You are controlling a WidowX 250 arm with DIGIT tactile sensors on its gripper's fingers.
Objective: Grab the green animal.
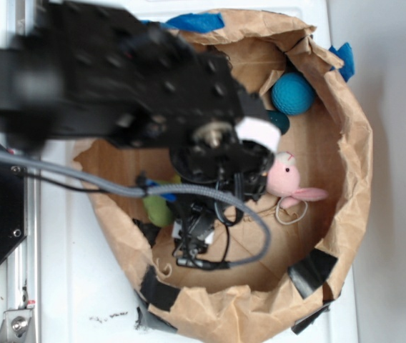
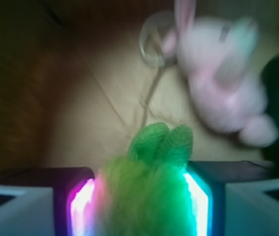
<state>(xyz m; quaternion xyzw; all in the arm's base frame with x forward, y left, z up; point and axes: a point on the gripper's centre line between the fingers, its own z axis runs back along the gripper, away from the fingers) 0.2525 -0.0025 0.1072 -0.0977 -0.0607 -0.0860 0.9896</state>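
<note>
Green animal (image 2: 147, 189) sits between the end effector's (image 2: 139, 206) lit pads, which press its fluffy body from both sides, just below the pink plush bunny (image 2: 223, 93). The hold looks to be on fur, so lifting could let it slip.

The green animal (image 2: 147, 196) runs off the wrist view's bottom edge; from outside, the arm (image 1: 117, 78) hides most of it; the pink bunny (image 2: 223, 93) is blurred.
</note>
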